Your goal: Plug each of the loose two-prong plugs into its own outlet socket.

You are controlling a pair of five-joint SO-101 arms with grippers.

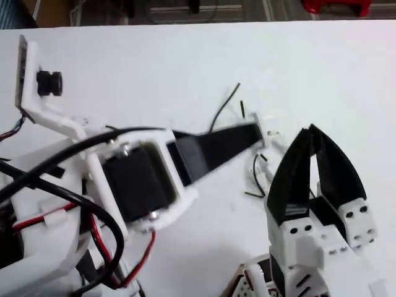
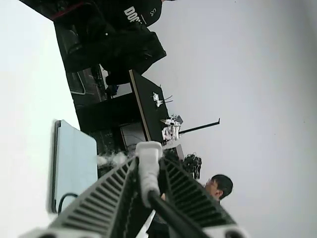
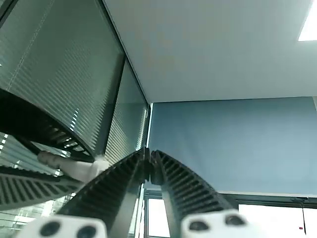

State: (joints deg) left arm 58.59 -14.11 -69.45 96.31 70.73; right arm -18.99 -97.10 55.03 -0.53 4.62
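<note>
The left gripper [image 2: 149, 162] clamps a white plug [image 2: 148, 171] by its body above the table [image 1: 185, 55]; the right gripper [image 3: 148, 154] is pinched closed, empty. Line it squarely over a socket before pressing down.

A white plug [image 2: 148, 171], black cord [image 2: 171, 213] trailing behind, sits clamped lengthwise between the jaws of the left gripper [image 2: 148, 159], its end poking past them

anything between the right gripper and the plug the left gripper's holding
Nothing visible does. The right gripper, shut, sits beside the white plug clamped in the left gripper, with open space between them. Thin wire bits lie flat on the table nearby.
</note>
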